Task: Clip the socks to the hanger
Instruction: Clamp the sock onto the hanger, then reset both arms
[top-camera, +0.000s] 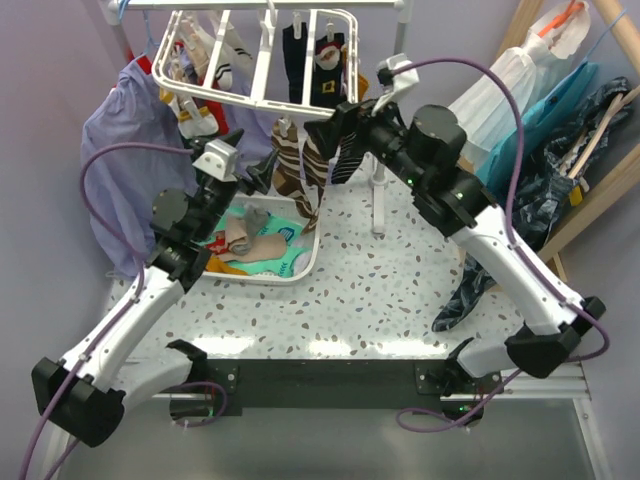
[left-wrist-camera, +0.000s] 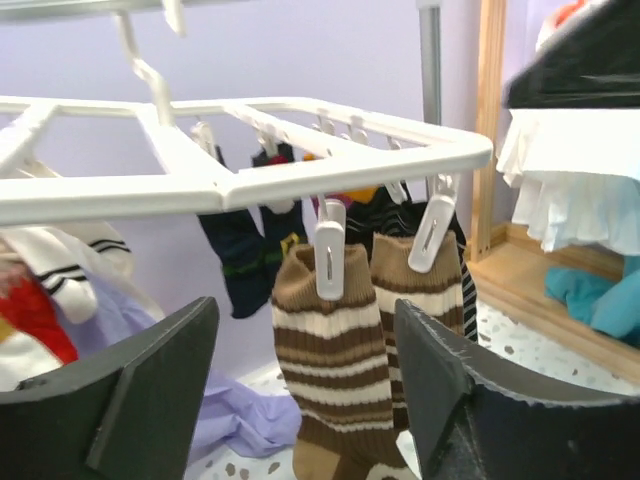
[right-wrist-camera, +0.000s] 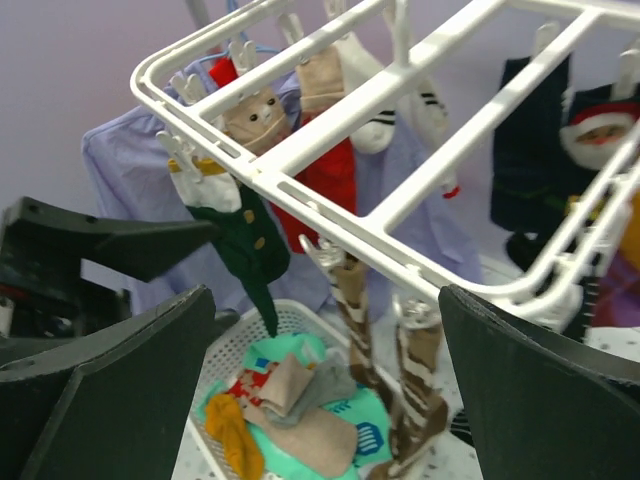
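The white hanger (top-camera: 262, 92) hangs at the back with several socks clipped to it. Two brown-cream striped socks (top-camera: 292, 172) hang from its near edge; in the left wrist view (left-wrist-camera: 335, 350) they hang from white clips. My left gripper (top-camera: 252, 155) is open and empty, level with the nearer striped sock, its jaws (left-wrist-camera: 303, 310) both to the left of it without touching. My right gripper (top-camera: 338, 135) is open and empty by the hanger's near right corner; its wrist view (right-wrist-camera: 322, 300) looks under the hanger (right-wrist-camera: 420, 190) at loose socks (right-wrist-camera: 300, 400) in the basket.
The white slotted basket (top-camera: 305, 262) sits on the speckled table under the hanger, holding teal, orange, tan and grey socks. A lavender shirt (top-camera: 125, 170) hangs at the left. A metal stand pole (top-camera: 378, 195) and hanging clothes (top-camera: 545, 160) stand at the right.
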